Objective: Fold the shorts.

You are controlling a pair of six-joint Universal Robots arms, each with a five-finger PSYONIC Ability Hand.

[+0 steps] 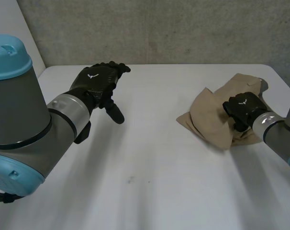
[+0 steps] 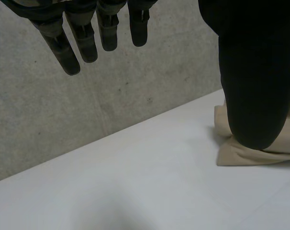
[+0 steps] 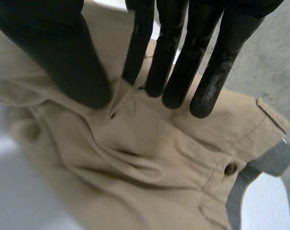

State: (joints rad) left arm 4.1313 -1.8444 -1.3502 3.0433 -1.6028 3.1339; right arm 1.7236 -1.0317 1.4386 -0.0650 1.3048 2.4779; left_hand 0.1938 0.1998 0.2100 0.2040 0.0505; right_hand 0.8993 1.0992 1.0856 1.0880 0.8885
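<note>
Shorts lie crumpled under right hand, fingers curled; left hand hovers, fingers spread.

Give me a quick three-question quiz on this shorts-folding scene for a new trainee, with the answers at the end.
1. True or false: the left hand rests on the shorts.
2. Which hand is on the shorts? A) the left hand B) the right hand C) both hands
3. Fill in the blank: in the right wrist view, a small round ____ shows on the shorts near the waistband.

Key
1. False: it hangs open above the bare table, well away from the shorts.
2. B
3. button
</note>
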